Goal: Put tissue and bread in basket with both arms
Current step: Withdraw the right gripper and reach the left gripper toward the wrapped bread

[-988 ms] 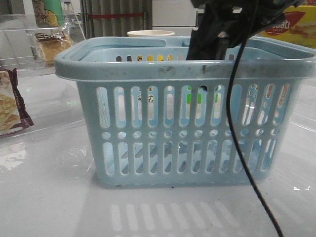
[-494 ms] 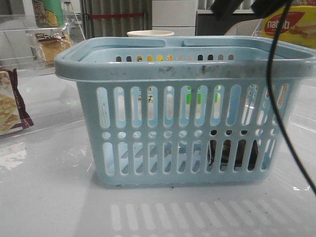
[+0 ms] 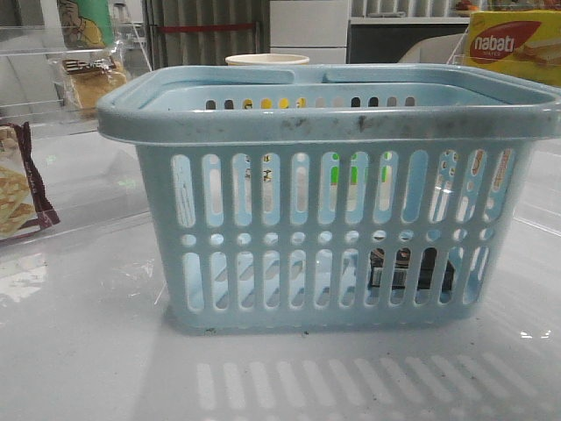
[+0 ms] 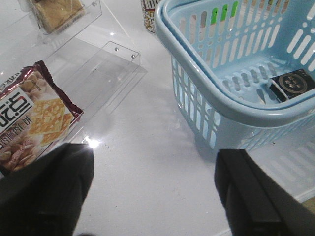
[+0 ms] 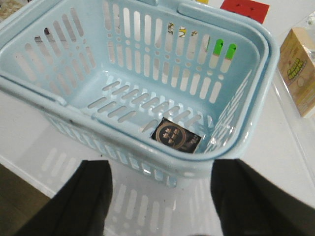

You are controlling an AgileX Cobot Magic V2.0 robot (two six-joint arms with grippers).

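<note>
The light-blue basket (image 3: 333,123) stands mid-table. It also shows in the left wrist view (image 4: 236,105) and the right wrist view (image 5: 147,64). The dark tissue pack (image 5: 175,137) lies flat on the basket floor near a corner; it shows through the slots in the front view (image 3: 410,267) and in the left wrist view (image 4: 293,84). The bread (image 3: 88,79) in its clear bag stands at the back left, also in the left wrist view (image 4: 55,12). My left gripper (image 4: 153,196) is open and empty over the table beside the basket. My right gripper (image 5: 161,201) is open and empty, outside the basket rim.
A maroon-edged cracker packet (image 4: 32,115) lies left of the basket, by clear acrylic stands (image 4: 106,73). A paper cup (image 3: 267,60) stands behind the basket. A yellow wafer box (image 3: 513,44) sits at the back right and a small carton (image 5: 298,71) beside the basket.
The right arm has risen out of the basket and left the front view. The tissue pack has dropped to the basket floor and lies flat.
</note>
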